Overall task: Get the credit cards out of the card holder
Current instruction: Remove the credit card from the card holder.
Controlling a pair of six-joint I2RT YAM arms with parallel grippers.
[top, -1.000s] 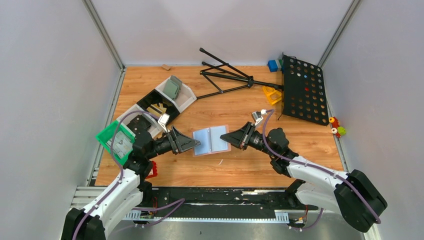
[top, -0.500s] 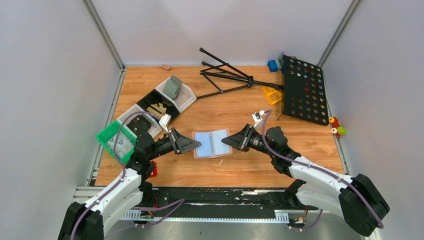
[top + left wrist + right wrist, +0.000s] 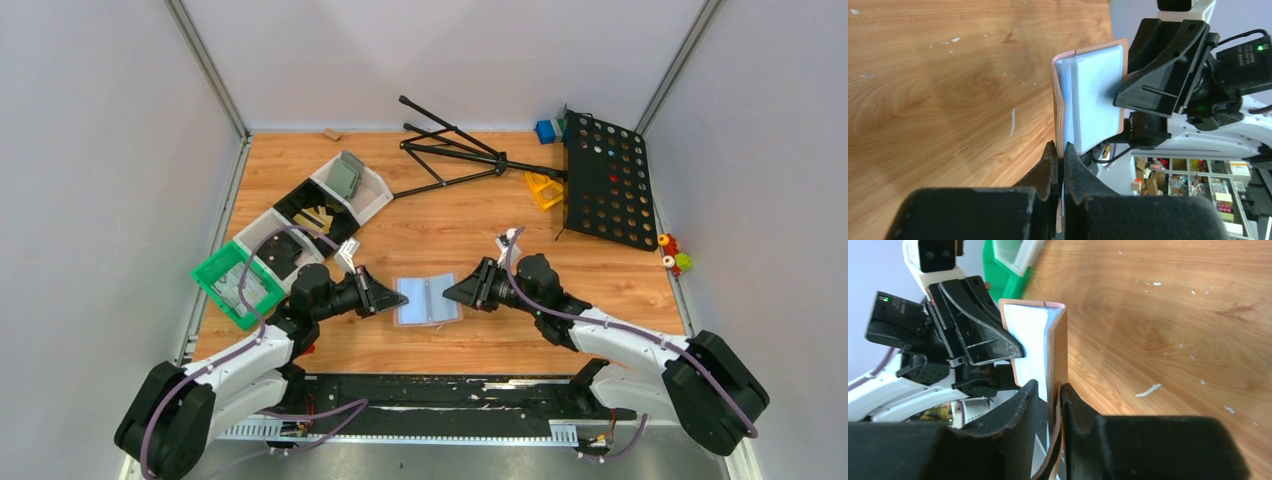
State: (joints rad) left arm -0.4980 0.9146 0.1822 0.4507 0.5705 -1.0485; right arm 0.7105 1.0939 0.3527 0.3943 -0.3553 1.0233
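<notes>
The card holder (image 3: pixel 428 300) is spread open between my two grippers just above the wooden table, its light blue-grey inside facing up and a salmon-tan edge around it. My left gripper (image 3: pixel 400 298) is shut on its left edge; in the left wrist view the tan flap (image 3: pixel 1057 110) runs down between the closed fingertips (image 3: pixel 1050 157). My right gripper (image 3: pixel 447 292) is at the right edge. In the right wrist view the tan flap (image 3: pixel 1058 355) lies against one finger (image 3: pixel 1070 400), with a gap to the other finger. The credit cards are hidden.
A green bin (image 3: pixel 235 283) and white and black bins (image 3: pixel 320 205) stand at the left, one holding a grey-green holder (image 3: pixel 345 178). A black folded stand (image 3: pixel 450 150) lies at the back. A black perforated panel (image 3: pixel 605 180) and small coloured pieces (image 3: pixel 675 255) are at the right.
My left gripper has closed onto the holder's left edge. My right gripper's fingers have eased apart. Both arms and the holder have moved slightly nearer and lower.
</notes>
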